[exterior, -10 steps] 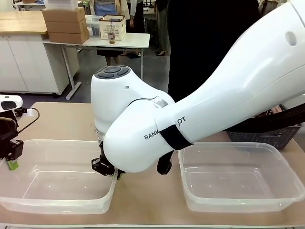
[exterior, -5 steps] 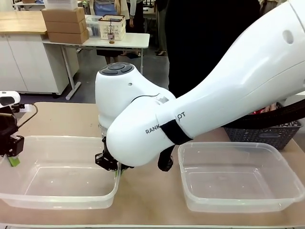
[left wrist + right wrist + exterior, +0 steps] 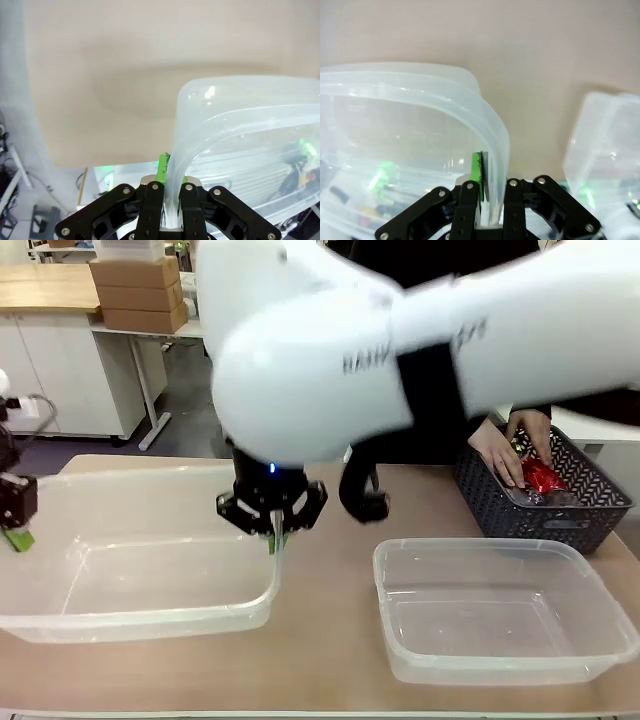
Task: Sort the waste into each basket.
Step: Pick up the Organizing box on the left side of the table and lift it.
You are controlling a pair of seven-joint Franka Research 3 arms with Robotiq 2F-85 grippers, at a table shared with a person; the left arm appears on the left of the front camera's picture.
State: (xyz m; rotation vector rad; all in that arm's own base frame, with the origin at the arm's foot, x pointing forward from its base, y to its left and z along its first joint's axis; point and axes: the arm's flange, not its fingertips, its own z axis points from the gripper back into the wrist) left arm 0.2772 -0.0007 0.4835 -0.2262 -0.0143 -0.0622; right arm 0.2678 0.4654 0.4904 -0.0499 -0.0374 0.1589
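Observation:
The left clear tub (image 3: pixel 150 620) hangs between both grippers, raised off the table. My left gripper (image 3: pixel 14 525) is shut on its left rim, and in the left wrist view the rim (image 3: pixel 195 130) runs down between the closed fingers (image 3: pixel 156 192). My right gripper (image 3: pixel 273 530) reaches across and is shut on the tub's right rim (image 3: pixel 490 130). The second clear tub (image 3: pixel 480 545) rests on the table at right, holding nothing. A red can (image 3: pixel 541 478) lies in the dark grey lattice basket (image 3: pixel 560 515).
A person's hands (image 3: pixel 500 455) reach into the grey basket at the far right. My big white right arm (image 3: pixel 420 350) crosses the upper middle of the front view. The second tub's corner (image 3: pixel 605 145) is close beside my right gripper.
The left tub has risen and shifted to the right and away from me with both grippers holding it. The right arm swung upward, uncovering the person's hands in the grey basket.

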